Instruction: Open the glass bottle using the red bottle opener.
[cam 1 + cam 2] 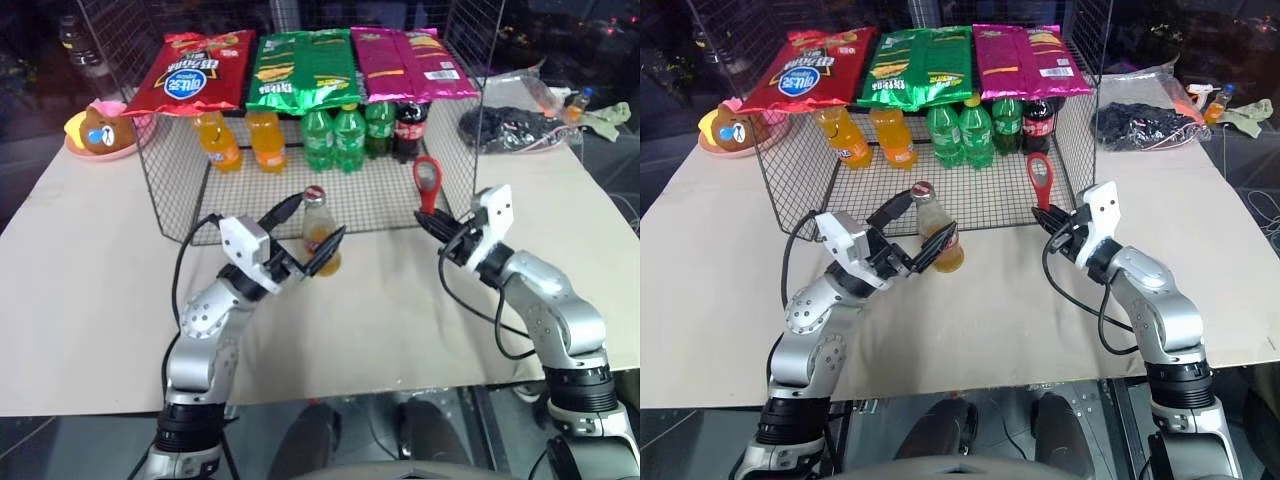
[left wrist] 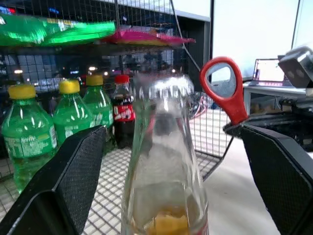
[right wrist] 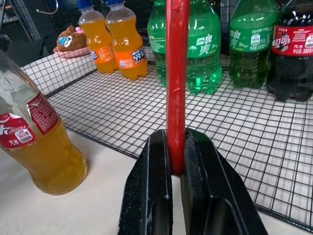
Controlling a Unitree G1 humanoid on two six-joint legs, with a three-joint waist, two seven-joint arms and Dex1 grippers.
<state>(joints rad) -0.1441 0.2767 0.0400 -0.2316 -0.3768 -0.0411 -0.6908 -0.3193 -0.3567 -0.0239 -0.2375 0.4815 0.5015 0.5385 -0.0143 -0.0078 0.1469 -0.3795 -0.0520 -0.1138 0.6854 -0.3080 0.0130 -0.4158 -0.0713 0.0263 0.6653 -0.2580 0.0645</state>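
While right claw [image 1: 432,222] grips opener [image 1: 427,183], handle's lower end hidden

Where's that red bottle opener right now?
The red bottle opener stands upright, pinched in the right pincer, right of the glass bottle and just before the wire rack.

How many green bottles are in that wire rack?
3 green bottles stand in a row between the orange bottles and the cola bottle; more may be hidden.

The bottle [image 2: 164,161] is clear, glossy glass, and the opener [image 3: 176,73] looks like smooth red plastic. A thin black wire rack [image 1: 185,225] stands on the matt, beige, paper-like worktop [image 1: 90,290], under shiny foil snack bags [image 1: 300,65].
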